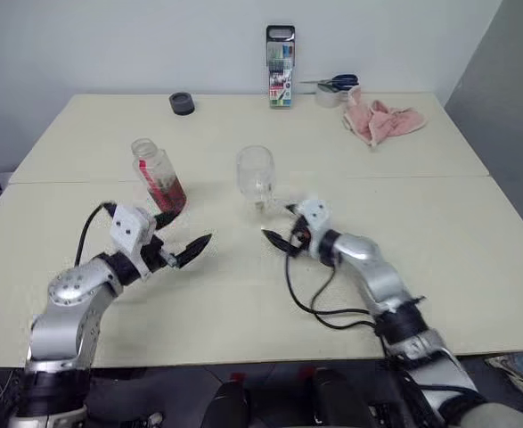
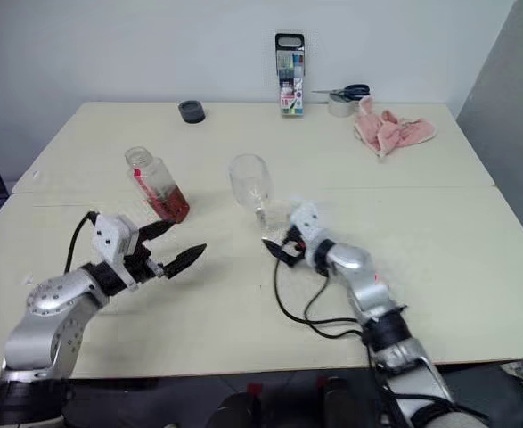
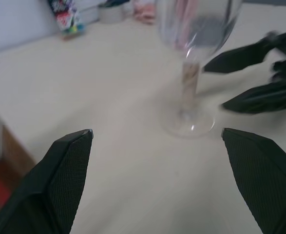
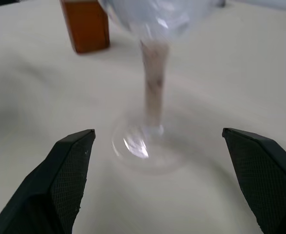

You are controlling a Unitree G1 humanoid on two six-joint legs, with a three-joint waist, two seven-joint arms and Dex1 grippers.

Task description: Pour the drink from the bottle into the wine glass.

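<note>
Both tools hang low over the near half of the pale bench, and neither has hold of anything. On the near left, the left tool has its two black fingers spread wide and empty, pointing right toward the middle of the bench. On the right, the right tool is likewise spread wide and empty, aimed left, with the foot of the glass just beyond its tips.

Just past the left tool stands the small clear plastic bottle with its red-and-white label strip, cap off and neck open. It looks tilted, though nothing is gripping it. A small amount of dark reddish drink sits in its base. To its right, near the bench's middle, the clear stemmed wine glass stands upright, its bowl apparently empty.

Along the far edge lie a small dark round cap, a tall black-topped marker case, scissors resting on a tape roll, and a crumpled pink cloth.

By this showing, nothing has been poured: the bottle is open, but gripping, lifting and tipping it over the glass all remain.
</note>
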